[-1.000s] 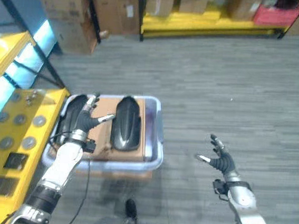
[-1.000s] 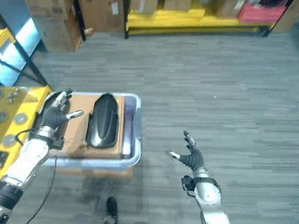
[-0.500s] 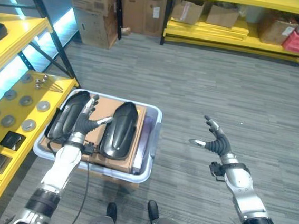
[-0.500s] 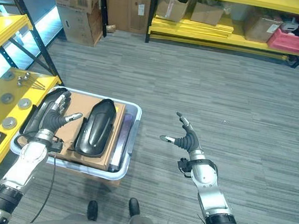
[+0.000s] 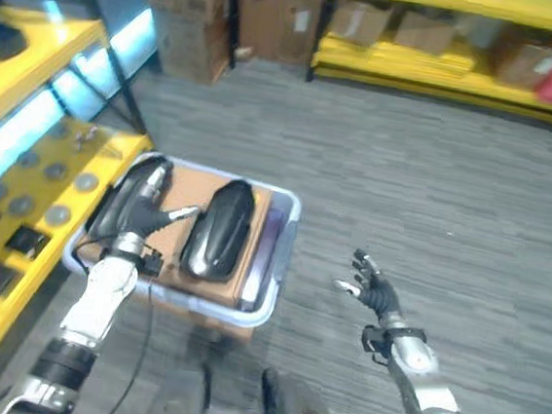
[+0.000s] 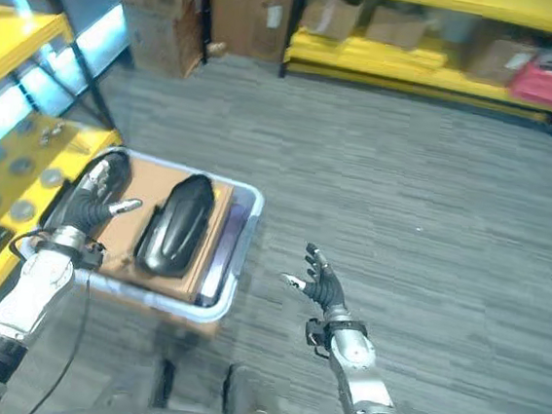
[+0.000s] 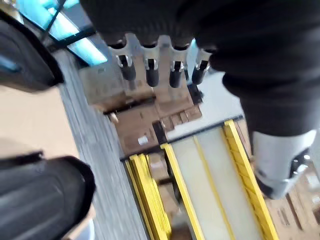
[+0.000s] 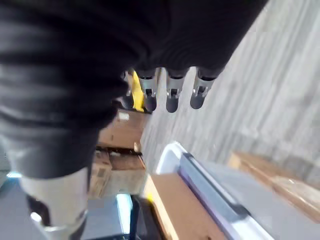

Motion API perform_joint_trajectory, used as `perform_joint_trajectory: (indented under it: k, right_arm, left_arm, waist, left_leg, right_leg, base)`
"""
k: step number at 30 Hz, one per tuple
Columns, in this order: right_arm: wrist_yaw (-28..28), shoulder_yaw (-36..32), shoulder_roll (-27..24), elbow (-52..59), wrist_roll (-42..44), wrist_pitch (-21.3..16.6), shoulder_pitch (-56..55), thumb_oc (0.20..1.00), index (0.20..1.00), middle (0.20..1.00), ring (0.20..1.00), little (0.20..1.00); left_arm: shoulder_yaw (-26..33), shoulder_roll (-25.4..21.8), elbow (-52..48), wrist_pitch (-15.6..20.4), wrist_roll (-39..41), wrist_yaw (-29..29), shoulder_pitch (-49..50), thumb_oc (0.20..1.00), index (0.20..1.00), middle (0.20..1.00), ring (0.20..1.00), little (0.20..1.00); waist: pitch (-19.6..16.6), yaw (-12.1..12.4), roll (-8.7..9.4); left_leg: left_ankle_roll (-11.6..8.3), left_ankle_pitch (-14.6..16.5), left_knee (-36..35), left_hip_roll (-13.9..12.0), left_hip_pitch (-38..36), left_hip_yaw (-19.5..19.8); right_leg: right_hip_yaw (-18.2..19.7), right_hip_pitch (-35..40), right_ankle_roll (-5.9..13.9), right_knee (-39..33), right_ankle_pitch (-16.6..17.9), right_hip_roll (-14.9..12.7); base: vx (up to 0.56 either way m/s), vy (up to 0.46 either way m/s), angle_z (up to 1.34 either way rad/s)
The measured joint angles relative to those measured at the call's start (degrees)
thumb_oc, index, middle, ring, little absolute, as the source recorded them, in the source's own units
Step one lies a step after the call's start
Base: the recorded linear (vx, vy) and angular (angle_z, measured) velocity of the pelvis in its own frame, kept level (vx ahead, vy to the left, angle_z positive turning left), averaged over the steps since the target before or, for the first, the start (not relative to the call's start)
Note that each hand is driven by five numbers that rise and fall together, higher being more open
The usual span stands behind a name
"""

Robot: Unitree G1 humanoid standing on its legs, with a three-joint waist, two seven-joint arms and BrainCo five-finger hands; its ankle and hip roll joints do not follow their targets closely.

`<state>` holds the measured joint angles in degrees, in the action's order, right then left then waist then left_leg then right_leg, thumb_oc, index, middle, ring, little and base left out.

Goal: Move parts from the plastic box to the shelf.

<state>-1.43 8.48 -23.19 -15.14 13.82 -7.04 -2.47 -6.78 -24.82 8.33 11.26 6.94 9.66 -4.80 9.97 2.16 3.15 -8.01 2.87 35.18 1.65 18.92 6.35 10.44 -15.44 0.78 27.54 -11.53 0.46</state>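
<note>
While two black parts (image 5: 217, 231) lie on cardboard inside the plastic box (image 5: 269, 294), my left hand (image 5: 145, 216) hovers with straight fingers over the part near its left edge; my right hand (image 5: 373, 294) stays spread above the floor (image 5: 435, 183)

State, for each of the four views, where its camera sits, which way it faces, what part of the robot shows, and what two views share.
Left eye view: head, looking down at plastic box; both arms.
Right eye view: the same scene, shifted.
Left wrist view: on left wrist, along left robot hand toward the shelving.
Right wrist view: on right wrist, along right robot hand toward the box.
Shared: black parts.
</note>
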Motion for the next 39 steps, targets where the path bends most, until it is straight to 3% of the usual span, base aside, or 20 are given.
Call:
perform_joint_trajectory:
  k: [2,3,4,5,6,7,9,10,11,13,17,18,20,21,25,26,29,31,36,39]
  right_arm:
    - [-0.98,-0.41,-0.72,0.71,0.08,-0.08,-0.92,1.0,1.0,1.0,1.0,1.0]
    - [-1.1,-0.92,-1.72,1.0,0.09,-0.16,-0.99,1.0,1.0,1.0,1.0,1.0]
    - [-1.15,-2.37,-2.23,0.93,0.13,-0.34,-1.54,1.0,1.0,1.0,1.0,1.0]
    - [-0.87,-3.63,-2.28,0.92,0.21,-0.14,-1.64,1.0,1.0,1.0,1.0,1.0]
    - [-0.75,-4.68,-2.33,1.22,0.16,-0.19,-1.29,1.0,1.0,1.0,1.0,1.0]
    - [-0.47,-5.4,-2.9,1.92,-0.27,-0.37,-1.67,1.0,1.0,1.0,1.0,1.0]
    - [0.01,-6.91,-4.34,2.66,-1.47,-0.31,-2.96,1.0,1.0,1.0,1.0,1.0]
    - [2.87,-8.07,-4.45,3.84,-3.84,-1.2,-3.12,1.0,1.0,1.0,1.0,1.0]
    - [3.87,-7.74,-4.23,3.35,-5.16,-1.2,-1.65,1.0,1.0,1.0,1.0,1.0]
    - [4.72,-4.58,-1.39,3.22,-5.34,-1.2,-0.2,1.0,1.0,1.0,1.0,1.0]
    - [3.81,2.0,1.98,2.55,-5.65,-1.24,-1.2,1.0,1.0,1.0,1.0,1.0]
    - [3.6,1.98,2.21,2.52,-5.93,-1.24,-1.19,1.0,1.0,1.0,1.0,1.0]
    - [3.3,1.32,2.06,2.57,-6.48,-1.24,-1.38,1.0,1.0,1.0,1.0,1.0]
    - [3.37,-0.58,1.5,2.84,-6.63,-1.26,-1.36,1.0,1.0,1.0,1.0,1.0]
    - [3.45,-2.03,1.32,3.03,-6.95,-1.3,-1.24,1.0,1.0,1.0,1.0,1.0]
    - [4.14,-3.15,-0.04,3.03,-7.42,-1.37,0.09,1.0,1.0,1.0,1.0,1.0]
    - [4.5,-3.0,-0.32,3.26,-7.67,-1.38,0.71,1.0,1.0,1.0,1.0,1.0]
    - [6.0,-2.61,-4.77,4.14,-10.13,-1.32,2.43,1.0,1.0,1.0,1.0,1.0]
    - [9.75,-2.1,-6.69,5.16,-12.03,-2.37,15.17,1.0,1.0,1.0,1.0,1.0]
    - [10.38,-1.8,-6.54,5.15,-12.03,-2.48,15.65,1.0,1.0,1.0,1.0,1.0]
  left_arm:
    - [0.54,0.27,1.76,-0.01,-0.16,0.17,1.15,1.0,1.0,1.0,1.0,1.0]
    - [1.49,0.5,2.29,0.26,-0.35,0.32,0.9,1.0,1.0,1.0,1.0,1.0]
    - [1.63,1.27,3.28,0.67,-0.35,0.41,0.15,1.0,1.0,1.0,1.0,1.0]
    - [2.14,1.68,3.61,0.68,-0.33,0.45,-0.22,1.0,1.0,1.0,1.0,1.0]
    - [2.54,1.56,3.54,0.75,-0.34,0.67,-0.28,1.0,1.0,1.0,1.0,1.0]
    - [2.3,1.31,3.7,0.93,-0.34,0.74,-1.13,1.0,1.0,1.0,1.0,1.0]
    - [0.8,2.32,3.86,0.71,-0.43,0.79,-2.57,1.0,1.0,1.0,1.0,1.0]
    - [-0.68,0.87,1.22,1.06,-1.53,0.83,-5.63,1.0,1.0,1.0,1.0,1.0]
    - [-0.52,0.07,0.81,1.72,-2.2,1.23,-7.36,1.0,1.0,1.0,1.0,1.0]
    - [0.0,-1.26,0.64,1.88,-2.7,1.48,-9.39,1.0,1.0,1.0,1.0,1.0]
    - [0.2,-2.89,-0.91,1.87,-2.71,1.79,-6.67,1.0,1.0,1.0,1.0,1.0]
    - [0.2,-3.3,-0.85,1.81,-2.71,2.09,-5.44,1.0,1.0,1.0,1.0,1.0]
    - [0.26,-3.38,-1.01,1.79,-2.72,2.05,-3.08,1.0,1.0,1.0,1.0,1.0]
    - [0.47,-3.19,-1.28,1.79,-2.72,2.01,-0.56,1.0,1.0,1.0,1.0,1.0]
    - [0.57,-3.11,-1.28,1.78,-2.71,1.99,0.38,1.0,1.0,1.0,1.0,1.0]
    - [1.63,-3.13,-1.3,1.52,-2.7,2.0,2.25,1.0,1.0,1.0,1.0,1.0]
    - [1.87,-2.8,-1.75,1.53,-2.62,1.98,2.07,1.0,1.0,1.0,1.0,1.0]
    - [1.63,2.08,-4.74,1.6,-2.46,1.24,1.84,1.0,1.0,1.0,1.0,1.0]
    - [-2.26,0.12,-5.42,1.66,-2.57,1.35,-1.91,1.0,1.0,1.0,1.0,1.0]
    - [-2.29,0.13,-5.48,1.66,-2.61,1.59,-1.94,1.0,1.0,1.0,1.0,1.0]
  waist:
    - [-0.03,0.0,-0.85]
    - [0.03,-0.52,-0.62]
    - [-0.28,-1.78,-1.17]
    - [-0.62,-2.12,-1.53]
    - [-1.01,-1.32,-2.9]
    - [-1.1,-1.77,-2.71]
    - [-1.94,-3.75,-4.39]
    - [-3.96,-5.25,-4.74]
    - [-4.14,-5.19,-5.05]
    - [-4.11,-5.84,-2.2]
    - [-4.05,-3.63,-0.96]
    - [-3.94,-3.34,-0.91]
    - [-3.92,-2.6,-0.88]
    - [-3.81,-2.31,-1.05]
    - [-3.72,-2.28,-1.28]
    - [-3.62,-1.99,-1.42]
    - [-3.42,-1.77,-1.73]
    - [-3.11,-1.51,-2.15]
    - [0.28,0.9,-5.22]
    - [0.93,1.32,-5.8]
  left_leg:
    - [-0.12,0.44,-0.31,-2.18,-0.13,1.15]
    - [-0.1,0.63,-1.57,-7.0,-1.23,-0.25]
    - [-0.18,0.64,-2.43,-9.17,-1.57,-0.24]
    - [1.51,1.09,-6.43,-11.39,-3.66,-2.17]
    - [2.04,1.2,-14.68,-13.95,-7.96,-3.54]
    - [1.4,0.85,-20.01,-14.8,-11.54,-5.26]
    - [-0.06,1.37,-24.78,-15.89,-14.46,-8.32]
    - [1.86,0.11,-31.4,-11.69,-13.99,-11.36]
    - [1.31,-2.87,-34.08,-9.85,-14.07,-12.03]
    - [3.25,-5.33,-37.22,-5.64,-14.11,-14.45]
    - [5.51,-5.86,-38.0,-2.97,-14.37,-14.82]
    - [6.36,-6.22,-38.95,-2.63,-15.03,-14.63]
    - [6.77,-6.29,-39.64,-2.23,-15.87,-12.86]
    - [7.09,-5.84,-40.01,-2.23,-15.84,-11.24]
    - [7.09,-5.94,-40.02,-2.45,-15.44,-10.62]
    - [6.23,-6.87,-39.66,-3.36,-14.54,-9.82]
    - [5.97,-7.04,-39.65,-3.96,-14.66,-9.44]
    - [4.64,-7.99,-39.65,-4.64,-13.36,-6.33]
    - [3.21,-10.96,-39.64,-7.4,-6.58,-4.91]
    - [3.07,-11.07,-39.65,-7.67,-5.94,-4.7]
  right_leg:
    - [-0.14,2.19,1.31,-3.73,1.24,-0.24]
    - [-1.12,4.11,1.59,-9.1,4.14,-1.25]
    - [-1.73,5.48,4.42,-13.25,5.83,-1.36]
    - [-1.86,6.69,6.52,-17.35,6.92,-1.24]
    - [-1.39,7.28,6.36,-18.79,7.94,-1.21]
    - [-1.45,6.4,4.49,-17.88,8.73,-1.23]
    - [-2.59,5.68,4.12,-18.13,10.33,-1.31]
    - [-1.22,1.77,6.45,-19.29,11.99,-3.61]
    - [-0.11,0.32,7.17,-20.27,13.85,-4.53]
    - [1.63,-0.48,7.9,-23.73,16.69,-8.94]
    - [-5.55,2.43,8.51,-23.85,18.4,-10.82]
    - [-4.39,2.27,10.21,-22.25,17.01,-10.54]
    - [-1.11,3.77,12.34,-21.29,12.33,-8.77]
    - [1.28,5.78,9.91,-22.96,10.57,-7.16]
    - [1.65,6.88,9.4,-24.53,11.0,-6.78]
    - [1.39,7.71,7.23,-26.96,12.67,-5.72]
    - [0.88,8.42,6.99,-27.65,12.99,-5.15]
    - [-2.63,11.1,6.94,-32.75,14.43,-4.71]
    - [-5.02,5.58,4.95,-32.3,16.71,-1.71]
    - [-5.28,5.18,4.94,-32.31,16.71,-1.35]
  base:
    - [0.04,0.184,-0.42]
    - [0.05,0.497,-0.49]
    - [0.04,0.495,-0.41]
    - [0.04,0.434,-0.56]
    - [0.02,0.35,-0.79]
    - [-0.03,0.492,-0.65]
    - [-0.17,0.45,-0.1]
    - [-0.17,0.406,-0.24]
    - [-0.1,0.262,-0.4]
    - [-0.01,0.145,-0.24]
    - [0.02,0.219,0.05]
    - [0.07,0.145,0.17]
    - [0.09,0.062,0.36]
    - [0.08,0.01,0.35]
    - [0.02,-0.012,0.23]
    - [0.04,-0.047,0.19]
    - [0.07,-0.114,0.14]
    - [-0.07,-0.1,0.59]
    - [-0.05,-0.038,0.26]
    - [0.01,-0.02,0.06]
